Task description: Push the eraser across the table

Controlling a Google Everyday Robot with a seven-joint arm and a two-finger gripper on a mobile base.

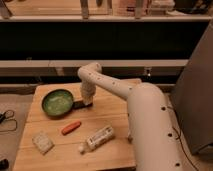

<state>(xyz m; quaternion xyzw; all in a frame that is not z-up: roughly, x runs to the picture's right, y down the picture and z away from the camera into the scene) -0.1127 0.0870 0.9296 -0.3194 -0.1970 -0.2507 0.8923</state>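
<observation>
We see the gripper point(87, 102) lowered onto the table point(115, 107), just right of the green bowl point(56, 102); the eraser point(78, 104) lies at its tip, and we cannot tell its grip

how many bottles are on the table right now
1: the white bottle lies on its side near the table's front edge, right of the carrot-like item. The gripper is beside the bowl.

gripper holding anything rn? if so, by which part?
Cannot tell. The gripper is down at the light wooden table, right beside the green bowl, on a small dark block, likely the eraser.
</observation>
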